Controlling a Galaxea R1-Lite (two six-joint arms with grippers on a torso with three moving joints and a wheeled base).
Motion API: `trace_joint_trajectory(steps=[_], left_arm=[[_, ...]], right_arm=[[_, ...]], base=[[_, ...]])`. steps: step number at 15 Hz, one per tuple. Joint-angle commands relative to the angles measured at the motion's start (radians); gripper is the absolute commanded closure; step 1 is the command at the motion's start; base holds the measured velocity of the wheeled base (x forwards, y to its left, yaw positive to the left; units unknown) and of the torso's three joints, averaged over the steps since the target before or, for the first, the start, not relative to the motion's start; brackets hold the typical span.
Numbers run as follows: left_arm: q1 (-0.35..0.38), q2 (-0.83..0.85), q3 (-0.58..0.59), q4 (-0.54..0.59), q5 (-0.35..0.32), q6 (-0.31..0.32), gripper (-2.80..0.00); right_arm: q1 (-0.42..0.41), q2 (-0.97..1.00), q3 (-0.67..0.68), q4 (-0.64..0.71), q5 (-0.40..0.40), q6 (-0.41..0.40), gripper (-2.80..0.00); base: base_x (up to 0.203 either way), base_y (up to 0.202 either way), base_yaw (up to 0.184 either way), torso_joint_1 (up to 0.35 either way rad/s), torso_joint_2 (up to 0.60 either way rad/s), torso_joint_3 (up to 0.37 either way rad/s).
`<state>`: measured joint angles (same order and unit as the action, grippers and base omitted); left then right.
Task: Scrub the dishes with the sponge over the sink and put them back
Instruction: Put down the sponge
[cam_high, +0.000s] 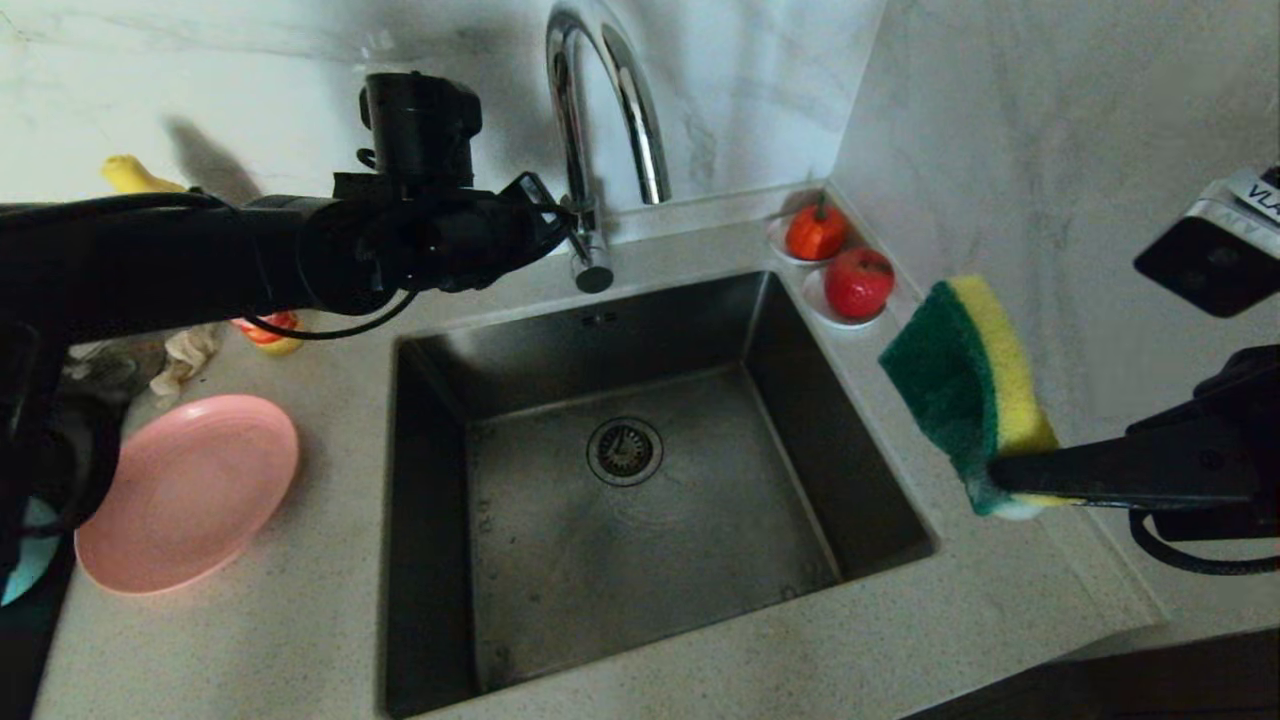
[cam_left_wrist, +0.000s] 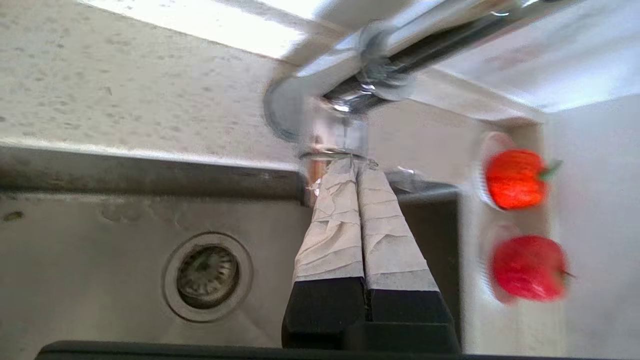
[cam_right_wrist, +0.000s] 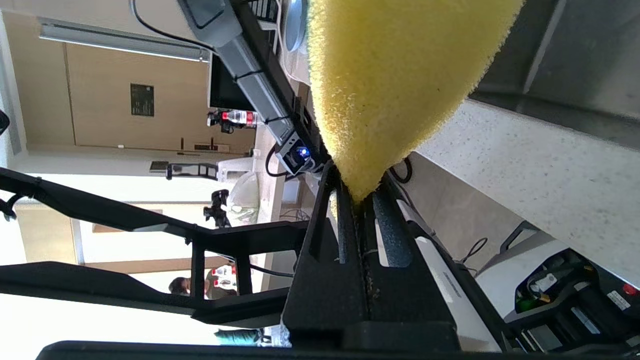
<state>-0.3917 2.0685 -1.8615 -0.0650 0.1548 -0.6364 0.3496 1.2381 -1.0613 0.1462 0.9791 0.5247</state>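
The sponge, green pad on one face and yellow foam on the other, hangs above the counter right of the sink. My right gripper is shut on its lower edge; the right wrist view shows the yellow foam pinched between the jaws. My left gripper reaches across to the chrome tap. It is shut and empty, its taped fingertips at the tap's base. A pink plate lies on the counter left of the sink. Beside it a teal bowl edge peeks from behind the left arm.
Two red fruits sit on small white saucers in the back right corner. A beige cloth and a yellow thing lie behind the plate. The side wall stands close to the right arm. The drain strainer is at the basin's middle.
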Motion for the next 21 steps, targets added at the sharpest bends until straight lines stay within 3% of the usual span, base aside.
trace_joint_trajectory(steps=[1, 4, 7, 12, 14, 17, 21], left_arm=[[-0.011, -0.057, 0.018, 0.000, -0.001, -0.006, 0.00], [-0.012, -0.104, 0.065, 0.015, 0.004, -0.002, 0.00], [-0.011, -0.228, 0.217, 0.045, 0.014, 0.028, 0.00], [-0.011, -0.554, 0.455, 0.041, 0.219, 0.270, 0.00], [-0.011, -0.702, 0.515, 0.049, 0.243, 0.355, 0.00], [-0.010, -0.931, 0.706, 0.055, 0.261, 0.477, 0.00], [0.000, -1.204, 0.906, 0.107, 0.305, 0.541, 0.00]], right_arm=[[-0.001, 0.002, 0.000, 0.001, 0.006, 0.003, 0.00], [-0.001, 0.007, 0.000, 0.001, 0.004, 0.005, 0.00], [-0.001, 0.007, 0.001, 0.001, 0.004, 0.005, 0.00], [-0.001, -0.032, 0.005, 0.010, -0.059, 0.005, 0.00], [-0.001, -0.061, 0.010, 0.020, -0.065, 0.006, 0.00], [-0.001, -0.102, 0.011, 0.056, -0.125, 0.006, 0.00], [-0.001, -0.121, 0.009, 0.084, -0.167, 0.006, 0.00]], base=[[0.000, 0.000, 0.000, 0.000, 0.00, 0.000], [0.000, 0.000, 0.000, 0.000, 0.00, 0.000], [0.000, 0.000, 0.000, 0.000, 0.00, 0.000], [0.000, 0.000, 0.000, 0.000, 0.00, 0.000], [0.000, 0.000, 0.000, 0.000, 0.00, 0.000], [0.000, 0.000, 0.000, 0.000, 0.00, 0.000], [0.000, 0.000, 0.000, 0.000, 0.00, 0.000]])
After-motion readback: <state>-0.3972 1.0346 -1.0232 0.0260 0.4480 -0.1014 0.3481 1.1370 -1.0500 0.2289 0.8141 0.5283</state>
